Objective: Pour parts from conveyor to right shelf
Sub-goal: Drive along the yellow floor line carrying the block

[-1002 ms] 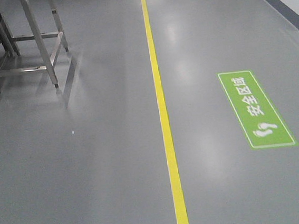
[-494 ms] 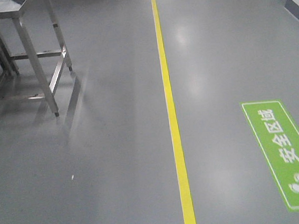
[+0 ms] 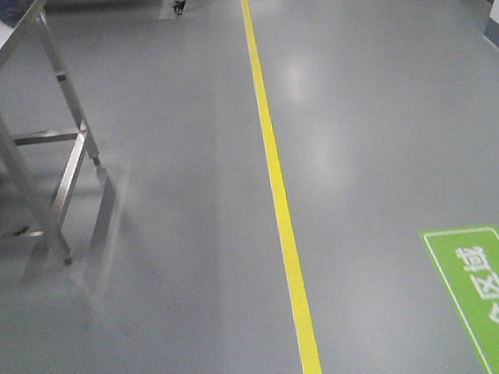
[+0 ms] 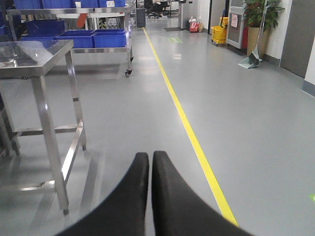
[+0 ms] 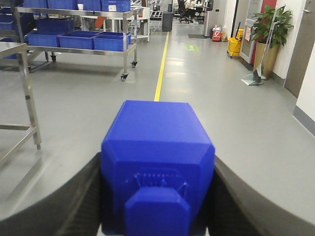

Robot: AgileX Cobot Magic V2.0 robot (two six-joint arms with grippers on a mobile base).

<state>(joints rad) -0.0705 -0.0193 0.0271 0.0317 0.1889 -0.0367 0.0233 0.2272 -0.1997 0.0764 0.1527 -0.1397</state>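
Far left, a steel table [image 3: 6, 42], shiny top, legs down on the grey floor [image 3: 176, 247]. Behind it, well down the room, the rack [image 4: 98, 29] stands on casters, with blue tubs [image 4: 93, 39] lined up along its lower level. The left gripper [image 4: 150, 164] hangs over the floor to the right of the table, its two black fingers [image 4: 133, 196] pressed flat together with nothing between them.

Middle of the floor now: the yellow line [image 3: 277, 202], running straight away down the hall.

Over to the right gripper [image 5: 157, 169]. Its jaws are spread around the block [image 5: 157, 132], a dark finger tight against each side. So that's where the part is, clamped in the right gripper and up off the floor. Its stud end faces the wrist camera, and the rack is well ahead and off to its left.

Right of the line, a green floor sign [image 3: 495, 305] with white characters. Far right by the wall, a potted plant [image 4: 263, 14], and a yellow bucket [image 4: 219, 33] near it.
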